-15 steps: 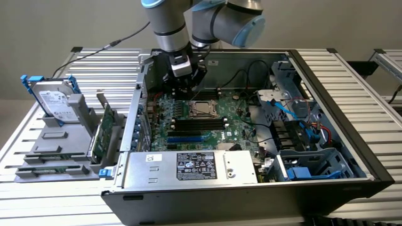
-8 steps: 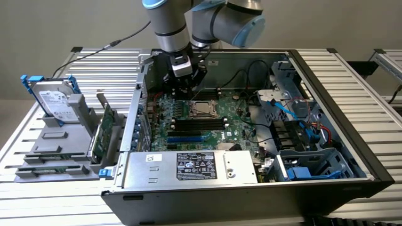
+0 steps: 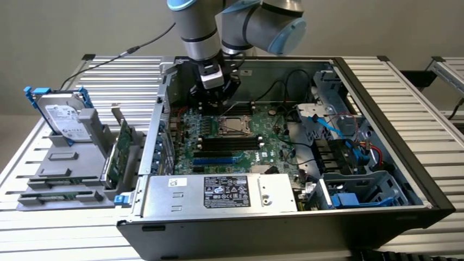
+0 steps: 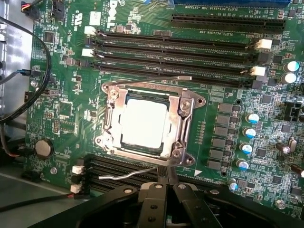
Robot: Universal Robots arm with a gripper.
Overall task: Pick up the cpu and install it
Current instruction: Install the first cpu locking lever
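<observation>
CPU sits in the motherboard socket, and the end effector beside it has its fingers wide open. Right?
Not quite. The cpu does sit in the socket, but the end effector beside it is shut, not open, as the wrist view shows.

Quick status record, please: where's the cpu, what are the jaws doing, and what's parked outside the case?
cpu: lying in the socket on the motherboard, inside the metal frame
gripper: over the board right beside the socket, jaws shut, nothing between them
hard drive: upright in the grey holder, outside the case, on the exterior view's left
green card: on edge in the same holder, nearer the case
</observation>
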